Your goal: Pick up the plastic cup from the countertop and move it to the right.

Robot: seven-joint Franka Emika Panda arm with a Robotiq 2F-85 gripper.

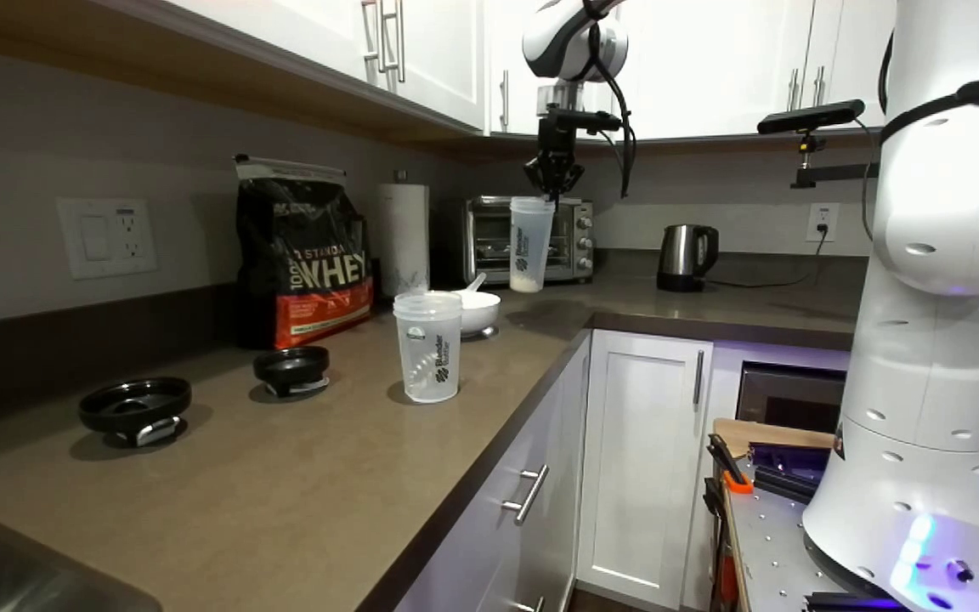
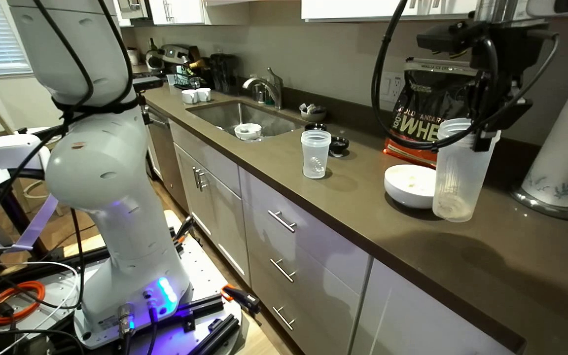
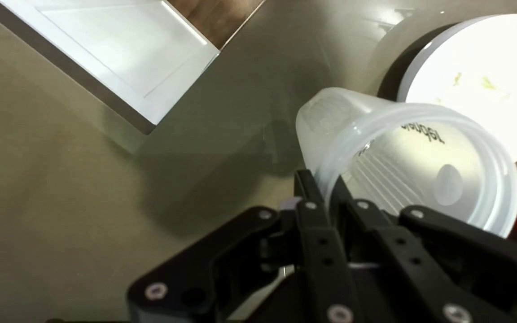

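A tall translucent plastic cup with dark lettering hangs, slightly tilted, from my gripper in both exterior views [image 1: 530, 244] [image 2: 461, 182]. Some pale powder lies in its bottom. My gripper [image 1: 554, 195] [image 2: 483, 142] is shut on the cup's rim, one finger inside and one outside, as the wrist view shows [image 3: 323, 193]. The cup [image 3: 420, 157] is held above the dark brown-grey countertop [image 1: 285, 484] [image 2: 363, 197] [image 3: 61, 202]. A similar translucent tumbler [image 1: 428, 353] [image 2: 315, 157] with a wire coil inside stands upright on the counter, apart from the gripper.
A white bowl [image 1: 479, 312] [image 2: 409, 186] [image 3: 478, 85] is close beside the held cup. A whey bag [image 1: 302, 255], paper towel roll [image 1: 404, 234], toaster oven [image 1: 574, 242] and kettle [image 1: 683, 257] stand toward the back. Two black lids [image 1: 134, 408] and a sink [image 2: 239, 106] are farther along.
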